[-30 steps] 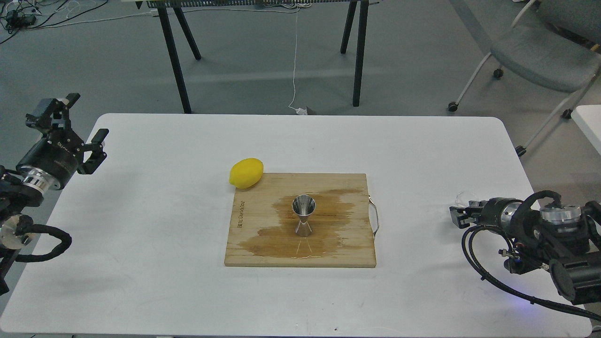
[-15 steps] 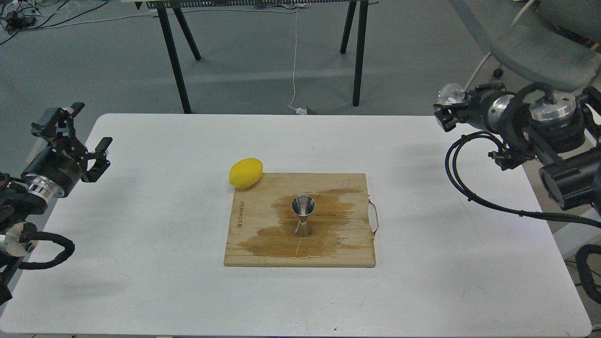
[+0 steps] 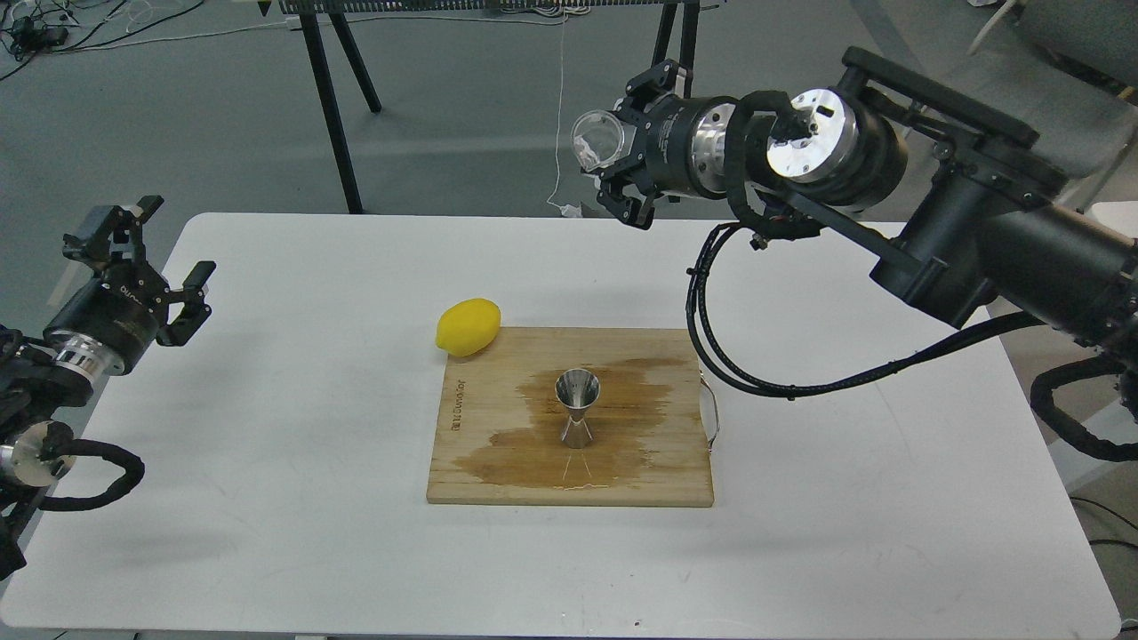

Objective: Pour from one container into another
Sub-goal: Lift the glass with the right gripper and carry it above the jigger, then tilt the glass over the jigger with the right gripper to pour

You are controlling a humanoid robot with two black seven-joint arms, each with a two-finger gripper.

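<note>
- Our right hand [image 3: 613, 169] is raised high over the far edge of the bench [image 3: 267, 400], fingers pinching the cup [image 3: 596, 142].
- The cup lies on its side in the grip, mouth turned toward our left and a little toward us (whether anything is in it, we cannot tell).
- The jigger [image 3: 577, 409] stands upright on the board [image 3: 480, 427], near the board's middle, on a wet stain.
- The relation that counts: the jigger lies nearer to us than the cup and well below it, almost in line left to right. The cup is well apart from it, not yet above it.
- Judgement: the next move calls for bringing the cup toward us and down until its lip hangs over the jigger's upper cone. That mouth is narrow, so a small offset would spill onto the board.
- The right arm is plainly the nearer to the job. Our left hand [image 3: 147, 267] hangs at the bench's left edge, fingers spread, holding nothing.
- A lemon [image 3: 468, 326] rests at the board's far left corner, clear of the path.
</note>
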